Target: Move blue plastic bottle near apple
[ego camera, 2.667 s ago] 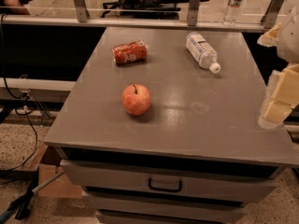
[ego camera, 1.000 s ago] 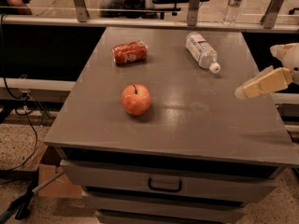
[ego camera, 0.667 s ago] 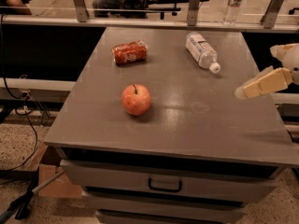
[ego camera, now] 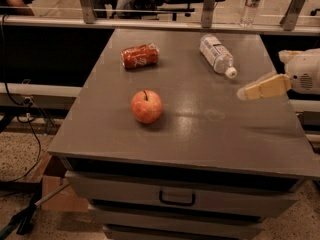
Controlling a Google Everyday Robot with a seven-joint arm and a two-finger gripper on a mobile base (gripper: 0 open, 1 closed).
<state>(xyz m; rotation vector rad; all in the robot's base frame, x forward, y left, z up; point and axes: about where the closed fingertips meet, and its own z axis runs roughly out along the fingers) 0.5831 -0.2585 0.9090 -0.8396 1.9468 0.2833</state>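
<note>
Hand (ego camera: 245, 92) edged left, right of blue plastic bottle (ego camera: 216, 55), can (ego camera: 140, 56) beyond apple (ego camera: 147, 106)

The one camera looks steeply down from above and in front of the grey surface (ego camera: 225, 134), facing across it toward the far railing (ego camera: 150, 24), near enough that top and front drawer (ego camera: 177, 200) fill the view, the hand (ego camera: 245, 92) hanging above its right edge.
</note>
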